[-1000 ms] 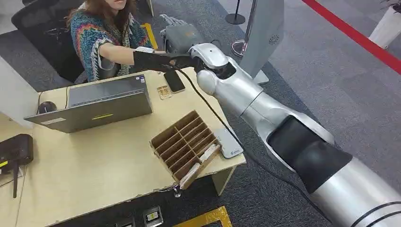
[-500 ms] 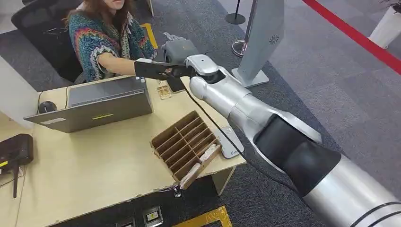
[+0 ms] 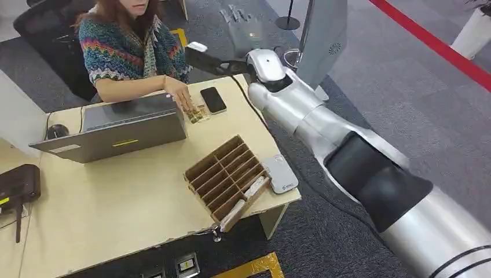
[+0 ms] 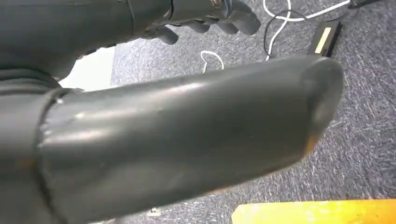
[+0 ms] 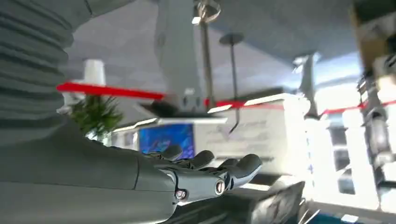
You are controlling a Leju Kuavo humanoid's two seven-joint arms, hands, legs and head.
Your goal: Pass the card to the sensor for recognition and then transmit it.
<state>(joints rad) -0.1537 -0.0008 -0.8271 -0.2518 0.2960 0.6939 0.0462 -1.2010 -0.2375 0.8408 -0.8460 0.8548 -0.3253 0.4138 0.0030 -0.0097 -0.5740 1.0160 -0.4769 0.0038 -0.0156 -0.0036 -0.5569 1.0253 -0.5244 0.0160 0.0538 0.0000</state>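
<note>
Right wrist: hand (image 5: 205, 175) prob. w/o card

The room is bright and even, with soft shadows on the desk (image 3: 127, 202). The right hand (image 3: 237, 17) is a blurry smear in the head view. Windows glare white in the right wrist view.

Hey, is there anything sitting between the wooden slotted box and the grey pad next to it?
Nothing visible. The grey pad lies right beside the wooden slotted box at the table's corner, with no object between them. The right hand is raised away from both, holding nothing.
</note>
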